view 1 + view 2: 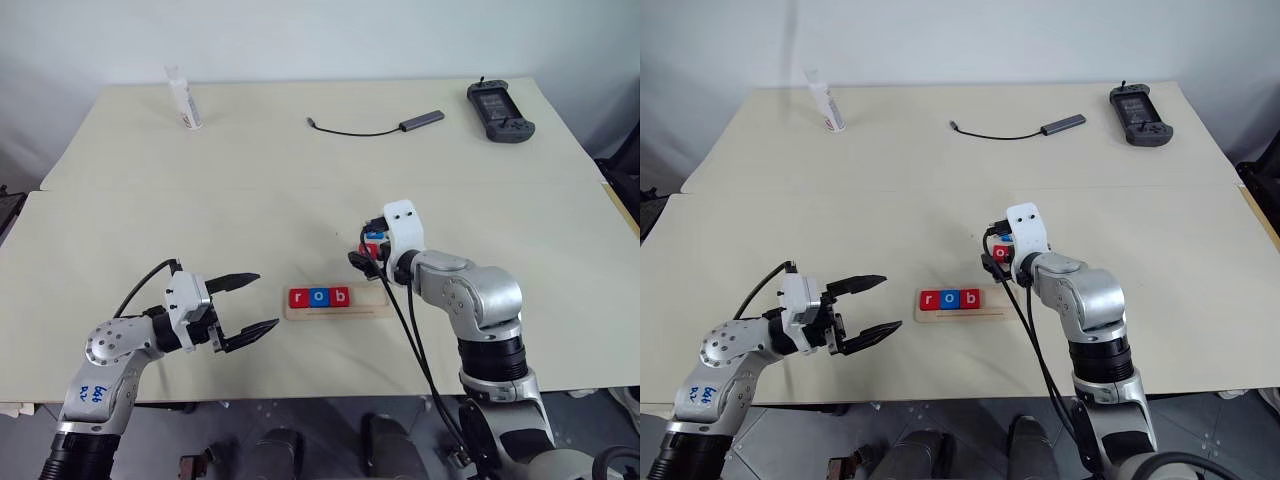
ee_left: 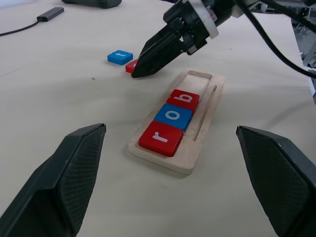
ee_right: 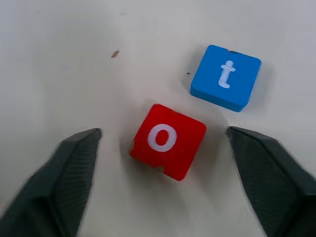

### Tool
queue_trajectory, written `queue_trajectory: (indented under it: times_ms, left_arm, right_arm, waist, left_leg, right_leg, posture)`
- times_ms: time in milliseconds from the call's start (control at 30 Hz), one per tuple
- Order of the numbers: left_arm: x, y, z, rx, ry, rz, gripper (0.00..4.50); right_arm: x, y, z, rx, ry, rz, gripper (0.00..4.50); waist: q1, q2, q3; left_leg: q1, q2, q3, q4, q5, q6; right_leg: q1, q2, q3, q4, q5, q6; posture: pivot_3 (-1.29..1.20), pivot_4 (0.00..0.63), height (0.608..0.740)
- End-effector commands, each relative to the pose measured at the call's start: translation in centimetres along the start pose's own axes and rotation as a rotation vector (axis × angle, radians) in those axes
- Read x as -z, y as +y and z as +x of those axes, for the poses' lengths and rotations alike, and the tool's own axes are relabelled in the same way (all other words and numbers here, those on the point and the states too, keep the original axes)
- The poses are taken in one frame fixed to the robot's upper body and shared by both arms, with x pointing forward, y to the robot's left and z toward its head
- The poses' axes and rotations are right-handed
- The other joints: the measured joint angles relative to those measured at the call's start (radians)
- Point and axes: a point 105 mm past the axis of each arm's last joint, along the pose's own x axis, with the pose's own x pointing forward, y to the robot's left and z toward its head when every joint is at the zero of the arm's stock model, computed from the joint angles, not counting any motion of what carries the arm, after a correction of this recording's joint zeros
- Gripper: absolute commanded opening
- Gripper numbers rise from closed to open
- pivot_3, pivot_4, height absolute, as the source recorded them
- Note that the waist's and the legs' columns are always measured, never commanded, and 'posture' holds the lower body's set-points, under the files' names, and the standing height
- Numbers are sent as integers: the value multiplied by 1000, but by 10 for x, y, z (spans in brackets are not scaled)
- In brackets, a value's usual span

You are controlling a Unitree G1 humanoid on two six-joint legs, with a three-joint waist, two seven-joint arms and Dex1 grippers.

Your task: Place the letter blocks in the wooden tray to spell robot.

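Observation:
The wooden tray lies at the table's middle front. Its left part holds three letter blocks: a red r, a blue o and a red b; its right part is bare. Just beyond the tray's right end, a red o block and a blue t block lie flat on the table. My right gripper points down at the red o, open, one finger on each side and neither touching it. My left gripper hovers open to the left of the tray, holding nothing.
At the table's far side stand a white bottle, a grey adapter with a black cable and a black handheld controller. A seam crosses the table between them and the tray.

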Motion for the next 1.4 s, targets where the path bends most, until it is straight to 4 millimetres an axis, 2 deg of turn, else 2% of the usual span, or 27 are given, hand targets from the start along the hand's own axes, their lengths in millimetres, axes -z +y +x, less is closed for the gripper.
queue_trajectory:
  times_ms: [33, 167, 300, 367, 500, 633, 733, 800, 933, 1000, 1100, 1233, 1400]
  left_arm:
    - [-8, 0, -2, -1, -12, 26, 4500]
    - [-8, -1, 0, 13, -19, 30, 4500]
    - [-8, 0, 6, 37, -35, 30, 4500]
    - [-8, 0, 14, 58, -50, 27, 4500]
    - [-7, -1, 25, 106, -70, 20, 4500]
    - [-8, 5, 32, 121, -94, 27, 4500]
    - [-8, 5, 35, 148, -102, 19, 4500]
    - [-7, 3, 35, 176, -102, 10, 4500]
    - [-9, 5, 35, 191, -105, -6, 4500]
    - [-9, 6, 34, 196, -103, -7, 4500]
    - [-9, 5, 31, 206, -96, -7, 4500]
    - [-9, 4, 28, 211, -92, -13, 4500]
    - [-9, 0, 27, 221, -93, 16, 4500]
  right_arm:
    - [1, -3, -2, 19, -5, 19, 2823]
    - [-2, -9, -5, 35, -24, 18, 1484]
    - [-10, -20, -12, 65, -76, 22, 1481]
    - [-14, -29, -21, 78, -107, 12, 1481]
    - [-9, -45, -45, 105, -109, -28, 1481]
    - [14, -54, -76, 126, -55, -33, 1481]
    - [34, -55, -90, 151, -11, -14, 1481]
    - [48, -54, -96, 168, 20, -6, 1481]
    - [58, -55, -98, 217, 24, 8, 1481]
    - [58, -53, -98, 227, 15, 25, 2213]
    - [56, -41, -98, 141, 3, 24, 3209]
    - [43, -55, -109, 103, -33, -50, 4485]
    - [29, -63, -129, -173, -20, -396, 4485]
  waist:
    - [-1, 0, 0]
    - [-9, 0, 0]
    - [-10, 0, 0]
    - [-7, 0, 0]
    - [-5, 0, 0]
    - [0, 0, 0]
    - [-3, 0, 0]
    - [1, 0, 0]
    - [5, -1, 0]
    - [7, -1, 0]
    - [5, -1, 0]
    - [7, -1, 0]
    - [11, -1, 0]
  left_leg:
    - [0, 0, 0, 0, 0, 0]
    - [0, 0, 1, 0, 0, 0]
    - [0, 0, 1, 0, 0, 0]
    - [0, 0, 1, 0, 0, 0]
    - [0, -1, 1, 0, 0, 0]
    - [-1, 0, 1, -1, 0, 0]
    - [0, 1, 5, -1, 0, 0]
    - [0, 1, 5, -1, 0, 0]
    - [0, 1, 6, 0, 0, 0]
    - [0, 1, 6, 1, 0, 0]
    - [0, 1, 6, 1, 0, 0]
    - [0, 0, 6, 0, 0, 0]
    - [0, 0, 6, 1, -1, 1]
  right_leg:
    - [0, 0, 0, 0, 0, 0]
    - [-1, 0, 0, 1, 0, 0]
    - [-1, 0, 0, 1, 0, 0]
    - [-1, 0, 0, 1, 0, 0]
    - [-1, -1, 0, 1, 0, 0]
    - [-2, 0, 0, 1, 0, 0]
    - [-3, 0, 2, 1, 0, 0]
    - [-3, 0, 2, 1, 0, 0]
    - [-3, 0, 3, 2, 0, 0]
    - [-3, 0, 3, 2, 0, 0]
    - [-3, 0, 3, 2, 0, 0]
    - [-3, 0, 3, 2, 0, 0]
    - [0, 0, 2, -3, 0, 1]
  posture:
    - [0, 150, 740]
    - [0, 150, 740]
    - [0, 150, 740]
    - [0, 150, 740]
    - [0, 150, 740]
    - [0, 150, 740]
    - [0, 150, 740]
    - [0, 150, 740]
    - [0, 150, 740]
    - [0, 150, 740]
    - [0, 150, 740]
    - [0, 150, 740]
    - [0, 150, 740]
